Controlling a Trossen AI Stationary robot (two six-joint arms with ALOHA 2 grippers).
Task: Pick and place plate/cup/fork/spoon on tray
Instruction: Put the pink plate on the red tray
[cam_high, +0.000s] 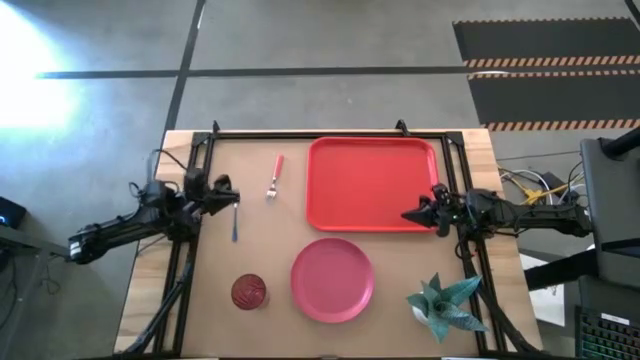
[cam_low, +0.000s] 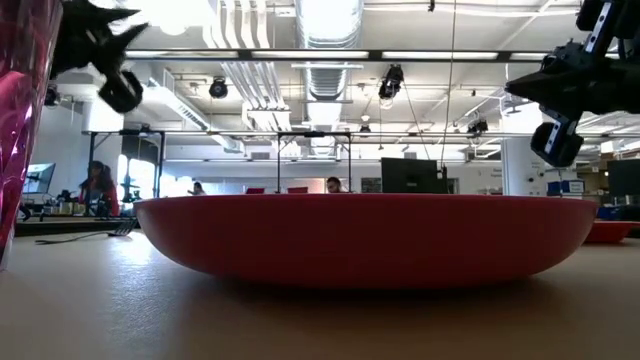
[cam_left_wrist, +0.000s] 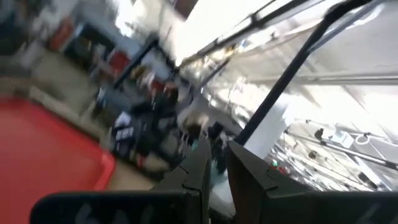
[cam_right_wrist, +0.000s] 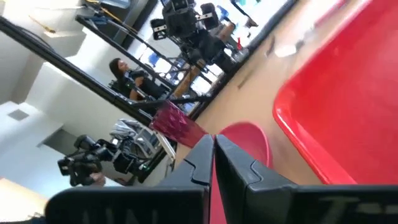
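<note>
The red tray (cam_high: 370, 185) lies at the table's far middle. The pinkish-red plate (cam_high: 333, 280) lies flat in front of it and fills the low view (cam_low: 360, 240). The dark-red ribbed cup (cam_high: 249, 291) stands upright left of the plate. The fork (cam_high: 274, 178) with its red-pink handle lies left of the tray. The other fork (cam_high: 234, 222) with its dark handle lies on the table just near-side of my left gripper (cam_high: 233, 196). That gripper is shut, empty and held above the table. My right gripper (cam_high: 406, 215) is shut and empty, over the tray's near right corner.
A teal folded-paper plant (cam_high: 445, 305) stands at the near right of the table. A black frame (cam_high: 300, 134) runs along the table's far edge and down both sides. People and desks show in the room beyond the table (cam_low: 330, 185).
</note>
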